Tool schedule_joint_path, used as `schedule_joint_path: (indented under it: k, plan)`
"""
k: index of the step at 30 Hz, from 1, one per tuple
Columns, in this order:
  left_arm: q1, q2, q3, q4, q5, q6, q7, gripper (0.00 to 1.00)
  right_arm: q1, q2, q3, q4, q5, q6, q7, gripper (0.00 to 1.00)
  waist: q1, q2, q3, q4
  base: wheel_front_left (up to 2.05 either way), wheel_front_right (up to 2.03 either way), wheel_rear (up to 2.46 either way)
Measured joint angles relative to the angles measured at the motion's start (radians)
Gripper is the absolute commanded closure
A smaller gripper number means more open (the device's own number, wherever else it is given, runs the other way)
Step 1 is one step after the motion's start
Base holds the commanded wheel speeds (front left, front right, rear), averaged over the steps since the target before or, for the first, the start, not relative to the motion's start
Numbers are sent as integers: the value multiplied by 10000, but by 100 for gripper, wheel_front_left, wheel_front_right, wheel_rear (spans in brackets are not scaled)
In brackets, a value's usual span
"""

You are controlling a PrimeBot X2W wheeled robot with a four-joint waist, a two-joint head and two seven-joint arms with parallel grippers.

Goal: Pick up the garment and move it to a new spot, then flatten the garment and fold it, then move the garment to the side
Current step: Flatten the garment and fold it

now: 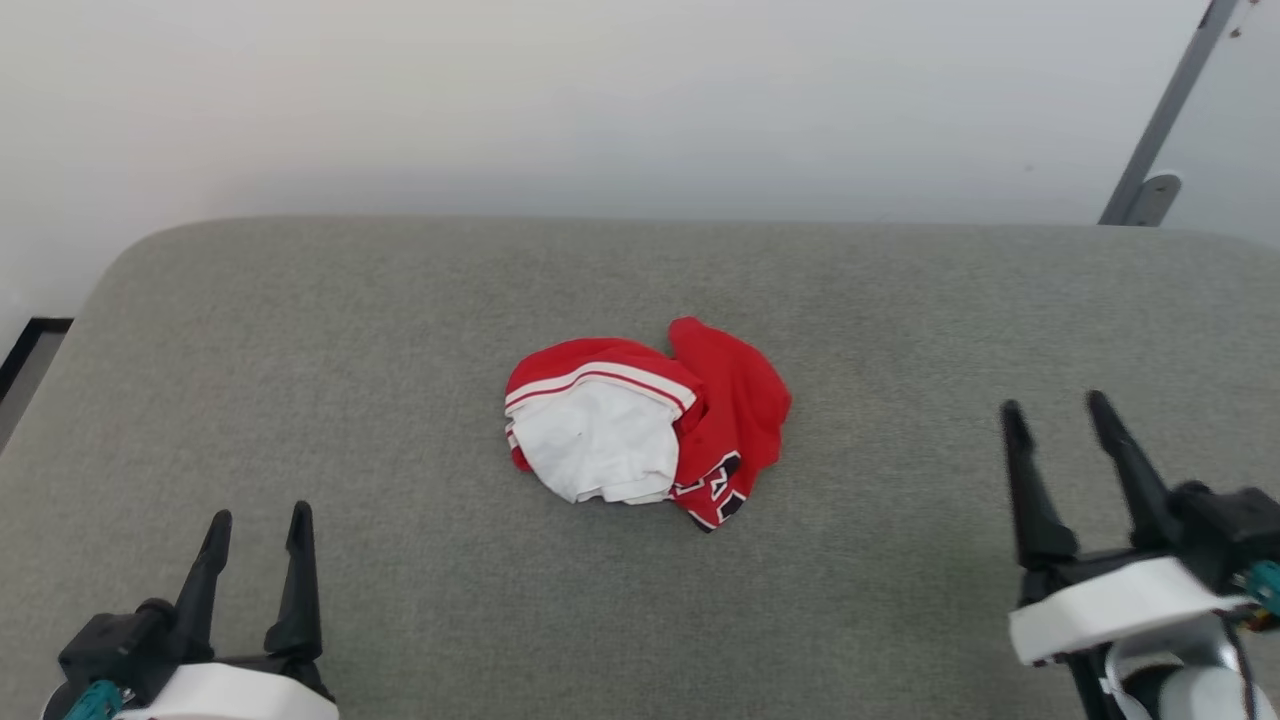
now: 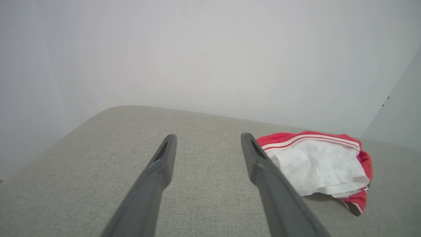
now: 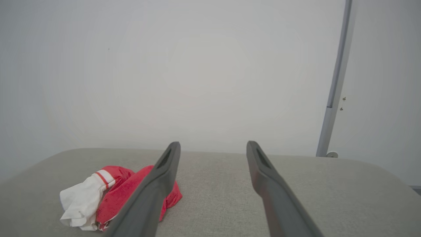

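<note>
With left pincer (image 1: 261, 512) and right pincer (image 1: 1055, 402) wide and empty, best pinch a raised fold of the garment (image 1: 645, 435) bunched ahead between them.

This looks like a bare indoor test room rather than a furnished home. A wide grey woven-fabric padded surface with rounded corners (image 1: 300, 330) stands against a blank white wall (image 1: 600, 100) just behind it. Past the surface's far right corner rises a slim grey metal bar (image 1: 1160, 130). A dark skirting strip (image 1: 25, 350) runs off its far left corner.
</note>
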Motion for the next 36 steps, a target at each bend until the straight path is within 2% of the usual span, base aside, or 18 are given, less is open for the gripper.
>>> schedule_joint_path:
  k: [8,14,22,29,30,31,32,36]
  plan:
    - [-385,-437,-21,-12,343,-232,0,0,-904,-738,1523,462,382,0,951,0,-1,0,394,565,0,0,0]
    - [-885,-832,-274,73,476,-399,0,0,-1922,-1302,2481,1285,750,0,2548,0,0,-1,800,1227,0,0,0]
    - [-1530,-1200,-834,196,594,-489,0,0,-3092,-1902,3254,2627,1057,0,4757,0,-1,0,1387,2157,0,0,0]
    - [-1827,-1365,-1260,272,424,-516,0,0,-4069,-2151,4276,4031,1281,2,5450,0,0,-1,1895,2742,0,0,0]
    - [-1866,-1369,-1275,282,385,-516,0,0,-4202,-2161,4395,4263,1338,2,5451,6,0,0,1951,2792,0,0,0]
    - [-1893,-1373,-1290,295,318,-516,0,0,-4331,-2180,4539,4489,1417,2,5455,66,0,-1,1998,2836,0,0,0]
    - [-1898,-1369,-1292,295,290,-516,0,0,-4462,-2186,4640,4665,1501,2,5400,100,0,-1,2042,2867,0,0,0]
    - [-1973,-1335,-1260,322,184,-516,0,0,-5018,-2249,4924,5106,1914,2,5125,100,0,-1,2093,2836,0,0,0]
